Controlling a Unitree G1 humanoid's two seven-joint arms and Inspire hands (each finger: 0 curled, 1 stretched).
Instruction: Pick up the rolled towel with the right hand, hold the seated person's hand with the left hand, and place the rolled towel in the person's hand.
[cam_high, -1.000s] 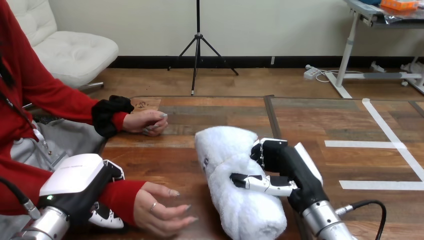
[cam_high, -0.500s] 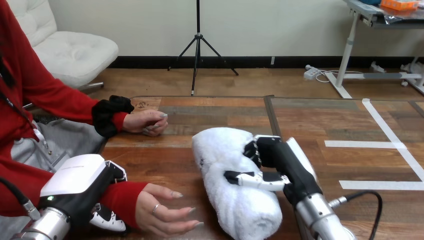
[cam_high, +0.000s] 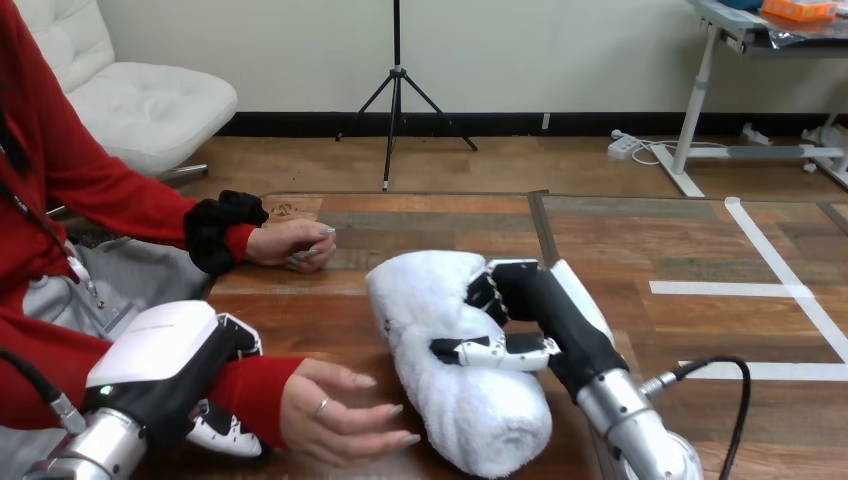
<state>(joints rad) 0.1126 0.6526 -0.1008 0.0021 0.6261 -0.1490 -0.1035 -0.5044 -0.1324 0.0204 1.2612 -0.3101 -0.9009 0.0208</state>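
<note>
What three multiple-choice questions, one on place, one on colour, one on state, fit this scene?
1. The rolled towel is: A in the person's palm; B just right of the person's nearer hand; C beyond the person's farther hand.
2. The towel is: A white; B blue; C green.
3. The right hand is: A flat and open; B holding the person's hand; C curled round the towel.
Answers: 1 B, it sits beside that hand; 2 A, it is white all over; 3 C, it grips round the roll.

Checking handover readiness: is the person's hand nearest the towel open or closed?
Open: the person's hand shows fingers spread and extended toward the rolled towel, holding nothing.
</note>
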